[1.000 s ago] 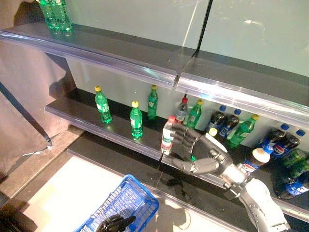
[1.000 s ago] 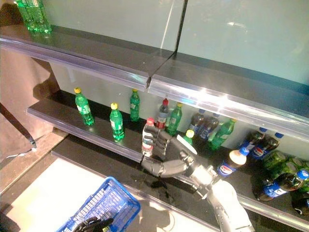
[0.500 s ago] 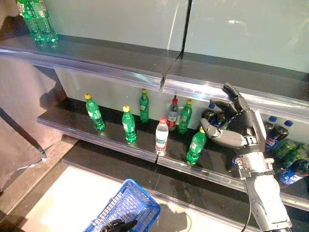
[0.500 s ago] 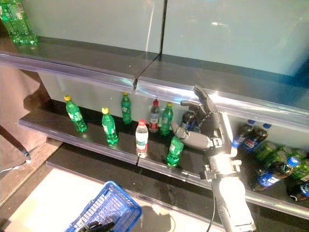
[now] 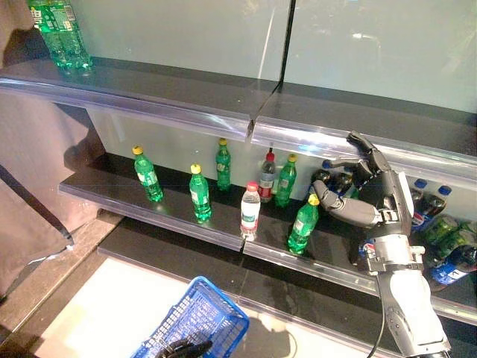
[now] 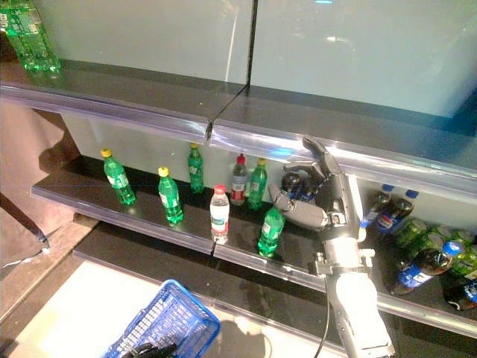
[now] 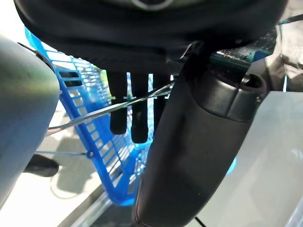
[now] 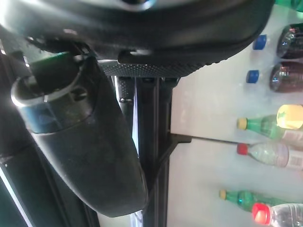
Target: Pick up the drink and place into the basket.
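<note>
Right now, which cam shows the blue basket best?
Left eye view: the blue basket shows its rim and mesh floor, with the left hand at its near edge. Right eye view shows nearly the same. Left wrist view gives only part of the basket behind fingers. Right wrist view shows none.

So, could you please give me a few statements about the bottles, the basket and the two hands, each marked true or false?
1. The right hand holds a bottle. False: it is open and holds nothing.
2. The clear bottle with the red cap stands upright near the front edge of the middle shelf. True.
3. The blue basket already contains a drink. False: no bottle shows in it.
4. The left hand has its fingers hooked over the basket's wire handle. True.
5. A green bottle stands beside the clear one. True.
</note>
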`<state>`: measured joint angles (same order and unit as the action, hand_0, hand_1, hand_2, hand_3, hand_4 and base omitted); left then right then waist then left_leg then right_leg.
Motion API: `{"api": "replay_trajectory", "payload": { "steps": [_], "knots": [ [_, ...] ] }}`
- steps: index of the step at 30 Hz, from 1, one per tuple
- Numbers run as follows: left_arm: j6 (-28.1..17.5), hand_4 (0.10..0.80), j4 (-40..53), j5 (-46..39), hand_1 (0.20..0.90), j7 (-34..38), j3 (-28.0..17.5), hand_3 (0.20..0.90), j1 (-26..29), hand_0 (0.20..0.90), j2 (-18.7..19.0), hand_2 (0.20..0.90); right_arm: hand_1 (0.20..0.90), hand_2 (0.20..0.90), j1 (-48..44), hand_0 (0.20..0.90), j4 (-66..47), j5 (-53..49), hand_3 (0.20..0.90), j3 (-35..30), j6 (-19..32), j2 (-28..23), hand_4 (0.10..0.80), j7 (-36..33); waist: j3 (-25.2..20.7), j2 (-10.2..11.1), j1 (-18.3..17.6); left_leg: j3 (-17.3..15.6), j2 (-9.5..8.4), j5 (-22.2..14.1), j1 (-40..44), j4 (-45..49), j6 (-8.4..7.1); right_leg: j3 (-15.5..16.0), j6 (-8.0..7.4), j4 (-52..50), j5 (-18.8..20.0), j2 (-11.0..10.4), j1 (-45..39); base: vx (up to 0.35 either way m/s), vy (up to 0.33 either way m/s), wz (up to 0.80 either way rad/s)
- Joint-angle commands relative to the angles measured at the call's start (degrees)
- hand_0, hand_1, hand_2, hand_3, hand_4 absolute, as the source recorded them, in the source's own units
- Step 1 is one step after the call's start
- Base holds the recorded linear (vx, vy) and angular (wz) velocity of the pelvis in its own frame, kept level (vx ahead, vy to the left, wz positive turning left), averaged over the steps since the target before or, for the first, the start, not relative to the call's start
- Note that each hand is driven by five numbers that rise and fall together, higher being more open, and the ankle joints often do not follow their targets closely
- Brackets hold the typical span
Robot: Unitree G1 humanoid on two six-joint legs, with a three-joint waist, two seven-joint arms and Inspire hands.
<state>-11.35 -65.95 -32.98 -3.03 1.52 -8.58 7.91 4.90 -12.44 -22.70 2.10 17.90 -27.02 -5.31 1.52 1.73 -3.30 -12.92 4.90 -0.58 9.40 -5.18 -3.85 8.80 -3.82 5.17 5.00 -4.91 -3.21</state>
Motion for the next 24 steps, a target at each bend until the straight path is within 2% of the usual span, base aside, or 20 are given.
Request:
{"api": "replay_trajectory", "payload": {
  "steps": [1,6,14,18,24],
  "knots": [
    [-2.9,0.1,3.3,3.32,0.3,0.69,2.25,0.2,-2.11,0.3,3.66,0.3,0.9,0.9,-3.36,0.9,0.24,-2.85,0.9,-0.46,-3.14,-2.38,0.8,5.83,4.79,0.42,1.72,2.6,-3.68,-2.38,-3.62,3.02,2.81,2.96,-0.4,-4.08,-5.38,-0.2,-1.55,0.0,0.0,0.0],
    [-2.64,0.1,4.18,2.7,0.3,0.29,2.62,0.2,-2.07,0.3,4.83,0.3,0.9,0.9,-2.59,0.9,-0.54,-8.43,0.9,2.7,-5.12,-4.21,0.8,18.29,5.0,1.07,2.02,2.53,-3.49,-2.39,-3.64,3.41,2.73,3.35,-0.5,-4.64,-5.61,-0.18,-1.58,0.0,-0.008,-0.01],
    [-3.13,0.1,2.96,2.98,0.3,-1.0,3.14,0.2,-2.21,0.3,6.54,0.3,0.9,0.9,-1.86,0.9,0.28,-8.93,0.9,4.27,-6.28,-8.07,0.8,30.56,4.06,2.18,2.5,2.82,-2.98,-2.32,-3.22,3.76,2.28,4.09,-0.35,-5.03,-6.28,0.36,-2.45,0.012,-0.046,0.01],
    [-2.9,0.1,2.89,3.31,0.3,-1.5,3.01,0.2,-2.2,0.3,7.08,0.3,0.9,0.9,-1.65,0.9,0.88,-9.76,0.9,3.67,-6.55,-9.45,0.8,28.7,3.63,2.36,2.47,2.92,-2.7,-2.12,-2.93,3.67,2.02,4.16,-0.31,-4.92,-6.32,0.63,-2.83,0.0,-0.035,0.09],
    [-3.01,0.1,2.81,3.36,0.3,-1.7,2.84,0.2,-2.37,0.3,7.15,0.3,0.9,0.9,-0.89,0.9,2.34,-7.74,0.9,2.94,-6.23,-8.85,0.8,28.69,3.56,2.26,2.0,2.68,-2.36,-1.76,-2.98,3.45,1.73,3.98,-0.39,-4.63,-6.21,0.85,-2.8,-0.008,-0.014,0.03]
  ]
}}
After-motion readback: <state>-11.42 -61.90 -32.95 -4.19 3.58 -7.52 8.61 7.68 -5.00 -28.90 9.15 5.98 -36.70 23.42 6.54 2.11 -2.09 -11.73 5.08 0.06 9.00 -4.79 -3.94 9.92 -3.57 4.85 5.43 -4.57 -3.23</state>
